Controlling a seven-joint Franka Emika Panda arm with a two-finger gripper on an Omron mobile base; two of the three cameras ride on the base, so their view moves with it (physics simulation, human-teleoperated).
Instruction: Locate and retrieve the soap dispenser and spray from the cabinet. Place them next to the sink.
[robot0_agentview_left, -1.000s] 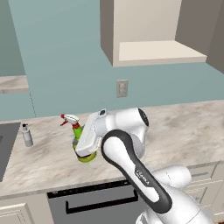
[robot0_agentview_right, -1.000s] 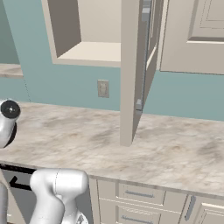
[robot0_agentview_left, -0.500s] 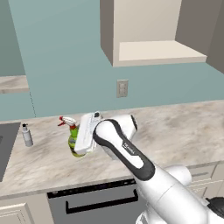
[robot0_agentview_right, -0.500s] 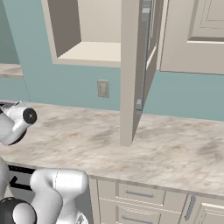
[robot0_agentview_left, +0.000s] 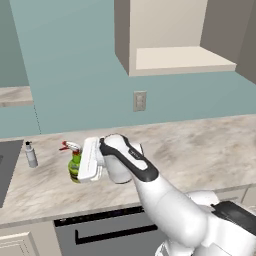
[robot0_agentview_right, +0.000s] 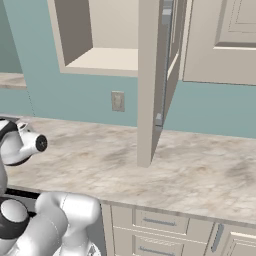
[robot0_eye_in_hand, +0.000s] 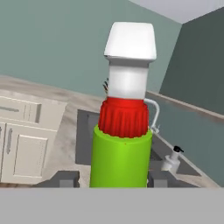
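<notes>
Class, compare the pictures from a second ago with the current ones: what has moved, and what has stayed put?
The arm has swung left toward the sink, carrying the spray along above the counter; the pincer still grips it, a finger at each side. The soap dispenser has stayed standing on the counter beside the sink, and the cabinet remains open with a bare shelf.

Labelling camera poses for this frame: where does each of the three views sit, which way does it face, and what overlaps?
Left base view: behind-left of the arm, facing the counter, sink, soap dispenser, spray; arm rises lower right.
Right base view: behind-right, facing the cabinet and its open door; arm lower left.
Hand view: on the hand, looking along the gripper at the spray, sink behind.
Both base views share cabinet, counter, wall outlet.
</notes>
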